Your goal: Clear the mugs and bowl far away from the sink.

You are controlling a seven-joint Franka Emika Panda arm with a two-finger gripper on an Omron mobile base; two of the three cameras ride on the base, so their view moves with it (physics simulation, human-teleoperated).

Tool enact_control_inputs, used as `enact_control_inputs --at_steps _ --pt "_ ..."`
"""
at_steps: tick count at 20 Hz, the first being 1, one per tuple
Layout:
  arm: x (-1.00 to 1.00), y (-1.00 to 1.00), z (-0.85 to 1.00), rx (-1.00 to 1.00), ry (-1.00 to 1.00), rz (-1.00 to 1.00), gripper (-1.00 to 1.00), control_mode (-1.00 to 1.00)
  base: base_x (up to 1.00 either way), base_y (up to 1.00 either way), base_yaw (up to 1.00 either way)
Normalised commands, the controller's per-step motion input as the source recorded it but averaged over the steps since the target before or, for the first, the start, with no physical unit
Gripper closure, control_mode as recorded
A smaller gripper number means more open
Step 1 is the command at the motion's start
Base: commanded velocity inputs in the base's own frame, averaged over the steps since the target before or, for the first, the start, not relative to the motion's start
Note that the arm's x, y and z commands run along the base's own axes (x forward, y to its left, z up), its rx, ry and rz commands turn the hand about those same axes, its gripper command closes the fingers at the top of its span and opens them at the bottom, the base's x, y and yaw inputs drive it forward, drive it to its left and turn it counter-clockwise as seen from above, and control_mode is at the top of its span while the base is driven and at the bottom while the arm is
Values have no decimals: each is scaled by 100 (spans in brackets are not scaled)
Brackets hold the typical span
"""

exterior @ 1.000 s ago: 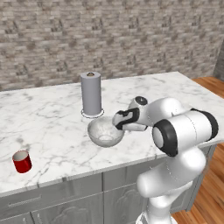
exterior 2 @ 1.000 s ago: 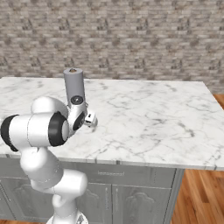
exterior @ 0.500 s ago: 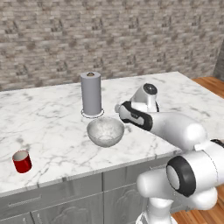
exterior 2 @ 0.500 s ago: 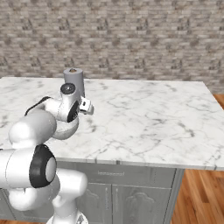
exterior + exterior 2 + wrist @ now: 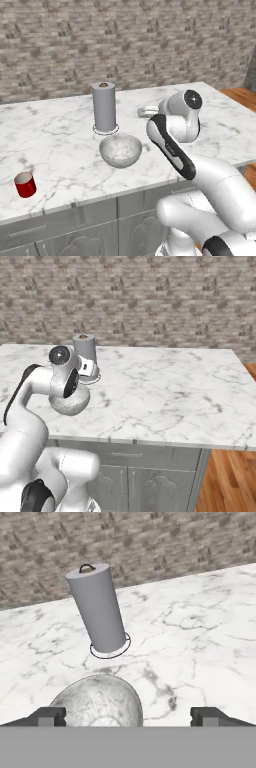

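Note:
The silvery-grey bowl (image 5: 120, 150) stands upright on the white marble counter, in front of a tall grey paper towel roll. A bright red mug (image 5: 25, 184) stands alone near the counter's front left edge. My gripper (image 5: 146, 111) hovers a little above and to the right of the bowl, open, with nothing held. In the hand view the bowl (image 5: 97, 704) lies low between my spread fingertips (image 5: 50, 716), with the paper towel roll beyond it. From the right base view my arm covers part of the bowl (image 5: 70, 402). The sink is out of view.
The marble counter (image 5: 165, 391) stretches wide to the right of the bowl, up to a stone-brick back wall. Its front edge (image 5: 75, 202) runs above grey cabinet doors. Wooden floor shows past the counter's right end (image 5: 225, 476).
My hand has pulled up and to the right, away from the bowl's rim where it was a second ago. The bowl, paper towel roll and red mug have stayed in place.

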Motion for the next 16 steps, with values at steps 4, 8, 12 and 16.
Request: enact_control_inputs --at_steps 4,8,12,16 --pt "-94 0 100 1 -25 0 -100 -100 0 0 0" --pt "-99 0 64 0 -29 0 -100 -100 0 0 0" --pt "-100 -1 43 0 -57 -4 -100 -100 0 0 0" --pt "-100 -14 52 1 -45 -22 -100 -100 0 0 0"
